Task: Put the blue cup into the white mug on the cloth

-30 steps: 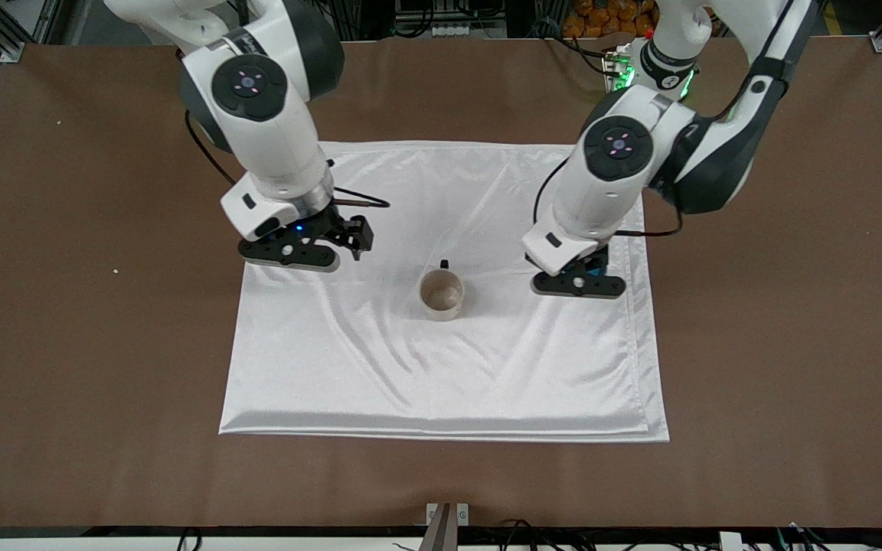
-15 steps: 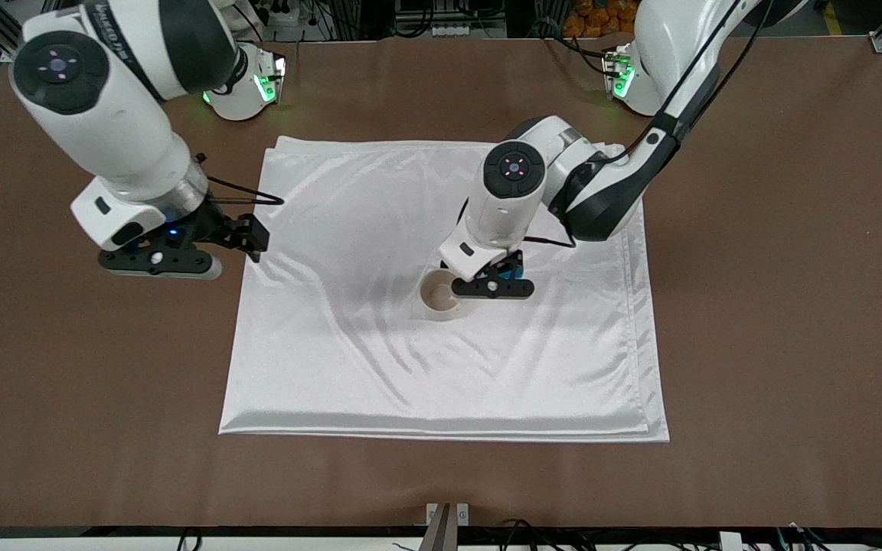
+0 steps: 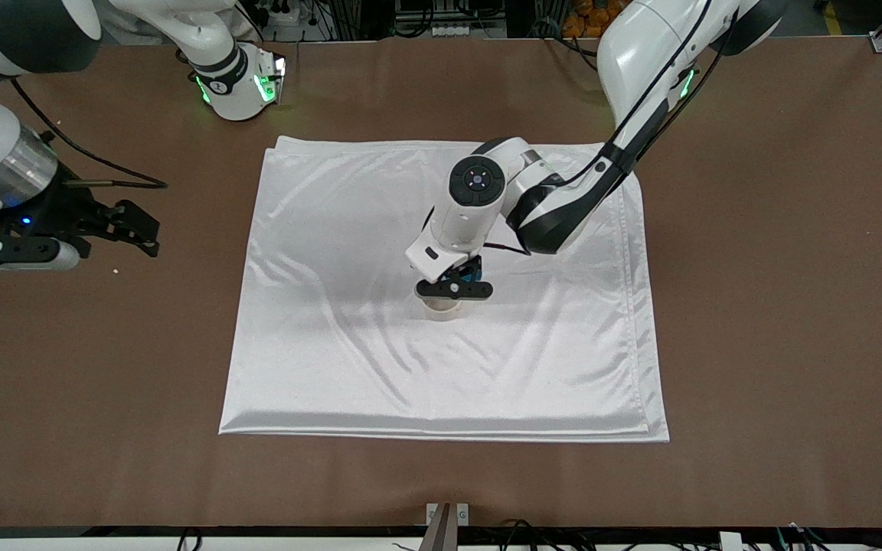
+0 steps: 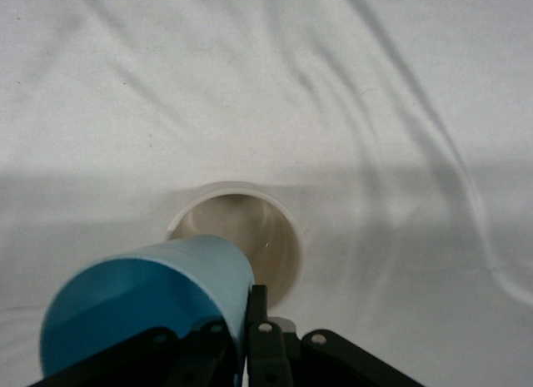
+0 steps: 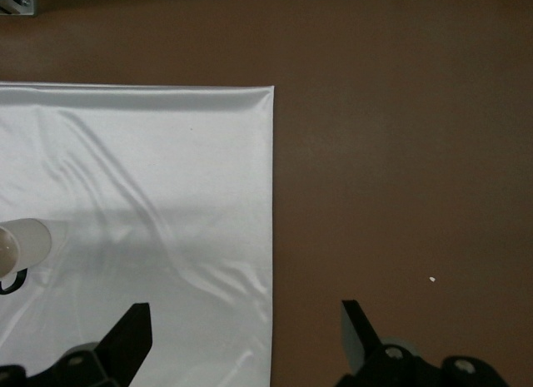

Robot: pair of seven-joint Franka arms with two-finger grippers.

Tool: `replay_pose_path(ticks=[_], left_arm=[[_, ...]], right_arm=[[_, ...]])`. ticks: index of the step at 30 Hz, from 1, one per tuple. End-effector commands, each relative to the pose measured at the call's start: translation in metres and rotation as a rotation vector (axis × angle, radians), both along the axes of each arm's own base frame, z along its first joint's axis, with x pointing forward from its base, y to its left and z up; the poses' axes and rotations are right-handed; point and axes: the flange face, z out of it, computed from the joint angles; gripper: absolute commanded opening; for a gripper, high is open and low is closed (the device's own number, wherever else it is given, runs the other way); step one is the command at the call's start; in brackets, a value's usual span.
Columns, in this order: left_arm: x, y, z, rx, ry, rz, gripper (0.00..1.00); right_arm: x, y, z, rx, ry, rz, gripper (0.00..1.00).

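Gripping the blue cup (image 4: 150, 308), left hand (image 3: 454, 290) directly over the white mug (image 4: 250, 237); right hand (image 5: 246, 333) spread open.

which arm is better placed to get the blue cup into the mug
Left. Its pincer already grips the blue cup right above the white mug. The right pincer hangs open and empty over bare table.

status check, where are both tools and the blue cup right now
Left tool shut on blue cup, over white mug on cloth. Right tool open, waiting over bare table toward its own end. Nothing in the way.
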Motion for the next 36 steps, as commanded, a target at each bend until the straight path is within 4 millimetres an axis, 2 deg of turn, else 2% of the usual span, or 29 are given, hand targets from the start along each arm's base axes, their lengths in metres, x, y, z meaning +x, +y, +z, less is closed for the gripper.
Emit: replay_pose_path(ticks=[1,12,18,25,26,32,34,36], left_arm=[[0.008,-0.007,-0.01,-0.018,-0.026,0.025,0.0],[0.011,-0.012,-0.034,-0.032,-0.059,0.028,0.0],[0.01,-0.012,-0.038,-0.031,-0.053,0.026,0.01],[0.01,-0.013,-0.033,-0.036,-0.056,0.029,0.52],[0.009,-0.014,-0.032,-0.037,-0.057,0.028,0.57],[0.009,-0.014,-0.014,-0.046,-0.074,0.032,0.72],[0.011,-0.012,0.001,-0.053,-0.09,0.035,0.79],[0.012,-0.006,0.016,-0.047,-0.1,0.04,0.82]], right_arm=[[-0.012,-0.027,0.014,0.005,-0.005,0.024,1.0],[-0.017,-0.047,0.027,0.0,-0.034,0.014,1.0],[-0.019,-0.056,0.021,0.026,-0.021,0.002,1.0],[-0.019,-0.071,0.017,0.018,-0.037,0.05,1.0],[-0.02,-0.071,0.015,0.018,-0.035,0.05,1.0],[-0.023,-0.08,0.012,0.016,-0.025,0.038,1.0],[-0.024,-0.083,0.012,0.017,-0.02,0.034,1.0],[-0.026,-0.083,0.015,0.017,-0.023,0.038,1.0]])
